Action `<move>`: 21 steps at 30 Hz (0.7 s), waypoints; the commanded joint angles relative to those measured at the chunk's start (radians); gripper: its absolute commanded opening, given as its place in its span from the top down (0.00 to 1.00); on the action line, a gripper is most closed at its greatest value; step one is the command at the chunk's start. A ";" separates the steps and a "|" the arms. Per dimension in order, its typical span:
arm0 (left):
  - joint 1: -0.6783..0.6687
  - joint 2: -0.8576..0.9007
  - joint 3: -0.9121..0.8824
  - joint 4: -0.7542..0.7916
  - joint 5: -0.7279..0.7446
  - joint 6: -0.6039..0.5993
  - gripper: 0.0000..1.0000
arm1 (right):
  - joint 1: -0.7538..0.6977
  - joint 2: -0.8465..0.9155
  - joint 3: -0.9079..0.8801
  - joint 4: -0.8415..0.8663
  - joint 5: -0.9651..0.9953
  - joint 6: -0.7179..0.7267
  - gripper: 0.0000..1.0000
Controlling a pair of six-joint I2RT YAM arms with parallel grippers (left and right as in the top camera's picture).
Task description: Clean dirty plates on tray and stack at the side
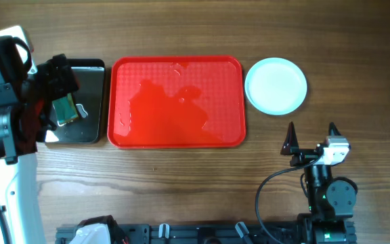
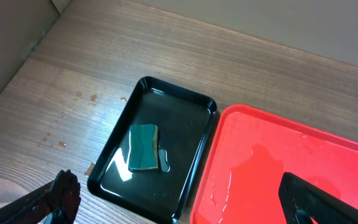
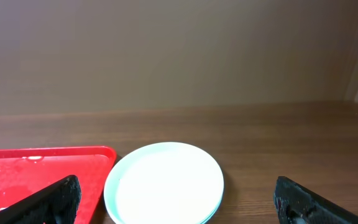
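Observation:
The red tray (image 1: 176,102) lies mid-table with no plates on it and wet streaks on its surface; it also shows in the left wrist view (image 2: 291,168) and the right wrist view (image 3: 36,171). The pale mint-white plates (image 1: 275,85) sit stacked on the table just right of the tray, also seen in the right wrist view (image 3: 165,183). My left gripper (image 1: 63,91) is open and empty above the black tray (image 1: 87,129). My right gripper (image 1: 311,134) is open and empty, a little in front of the plate stack.
A green sponge (image 2: 143,147) lies in the black tray (image 2: 154,149) left of the red tray, with a little water beside it. Small brown drops mark the wood left of the black tray. A black rail runs along the table's front edge (image 1: 202,234).

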 commanded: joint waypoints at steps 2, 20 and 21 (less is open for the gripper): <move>-0.005 -0.005 0.004 0.002 0.008 -0.017 0.00 | 0.006 -0.014 -0.003 0.000 -0.019 -0.014 0.00; -0.005 -0.087 -0.021 -0.052 0.013 -0.017 0.00 | 0.006 -0.014 -0.003 0.000 -0.019 -0.014 0.00; -0.005 -0.119 -0.049 -0.054 0.013 -0.017 0.00 | 0.006 -0.014 -0.003 -0.001 -0.019 -0.014 0.00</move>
